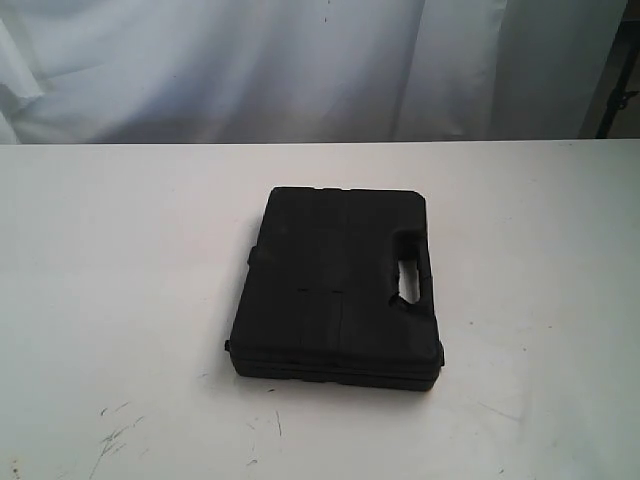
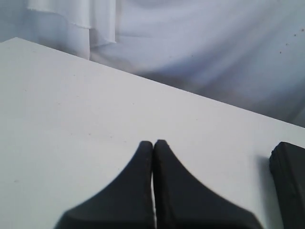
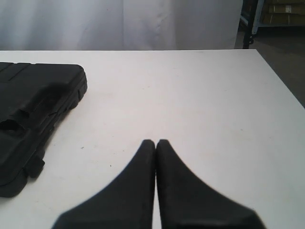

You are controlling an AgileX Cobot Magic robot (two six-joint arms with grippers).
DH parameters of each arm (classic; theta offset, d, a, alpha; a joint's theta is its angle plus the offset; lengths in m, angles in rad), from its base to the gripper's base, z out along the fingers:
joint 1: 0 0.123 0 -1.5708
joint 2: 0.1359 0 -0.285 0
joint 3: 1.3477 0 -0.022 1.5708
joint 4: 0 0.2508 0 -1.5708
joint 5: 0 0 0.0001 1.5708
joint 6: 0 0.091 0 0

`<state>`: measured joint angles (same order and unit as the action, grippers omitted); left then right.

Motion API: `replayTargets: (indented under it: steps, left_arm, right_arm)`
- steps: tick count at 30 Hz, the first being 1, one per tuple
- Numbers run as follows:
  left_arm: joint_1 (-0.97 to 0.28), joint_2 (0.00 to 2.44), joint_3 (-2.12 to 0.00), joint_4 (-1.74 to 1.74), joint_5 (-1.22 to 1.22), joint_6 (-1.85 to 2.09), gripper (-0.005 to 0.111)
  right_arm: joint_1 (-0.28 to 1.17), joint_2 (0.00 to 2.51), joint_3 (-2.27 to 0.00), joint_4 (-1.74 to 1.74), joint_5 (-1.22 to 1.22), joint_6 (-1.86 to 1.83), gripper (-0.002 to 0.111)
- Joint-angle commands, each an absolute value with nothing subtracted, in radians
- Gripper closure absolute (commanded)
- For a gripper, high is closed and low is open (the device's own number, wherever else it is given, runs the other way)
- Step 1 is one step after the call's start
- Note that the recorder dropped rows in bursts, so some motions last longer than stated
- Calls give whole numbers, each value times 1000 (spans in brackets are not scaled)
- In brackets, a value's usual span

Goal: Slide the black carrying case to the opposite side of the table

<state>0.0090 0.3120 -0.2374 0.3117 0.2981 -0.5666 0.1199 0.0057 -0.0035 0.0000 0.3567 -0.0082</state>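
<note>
A black carrying case (image 1: 335,285) lies flat near the middle of the white table (image 1: 120,260), its handle cut-out on the right side. Neither gripper shows in the exterior view. In the left wrist view my left gripper (image 2: 153,143) is shut with nothing in it, above bare tabletop, and a corner of the case (image 2: 289,181) shows off to one side, apart from it. In the right wrist view my right gripper (image 3: 156,142) is shut and empty too, with the case (image 3: 33,114) lying a little way off, not touching the fingers.
White curtains (image 1: 300,60) hang behind the table's far edge. Black scuff marks (image 1: 115,435) dot the tabletop near the front left. In the right wrist view the table's edge (image 3: 281,81) drops off to a dark floor, with a metal rack (image 3: 267,14) beyond.
</note>
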Motion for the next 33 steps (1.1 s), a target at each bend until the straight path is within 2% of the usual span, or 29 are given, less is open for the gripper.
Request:
replayTargets:
  steps: [1, 12, 19, 33]
  left_arm:
    - [13, 265, -202, 298, 294, -574, 107]
    - [13, 196, -124, 263, 296, -545, 107]
    - [13, 102, -105, -77, 341, -71, 107]
    - [13, 0, -6, -34, 332, -69, 107]
  right_arm:
    - [115, 0, 0, -10, 342, -8, 108]
    - [115, 0, 0, -10, 342, -8, 108]
    - [115, 0, 0, -10, 342, -8, 108]
    - [115, 0, 0, -10, 342, -8, 108]
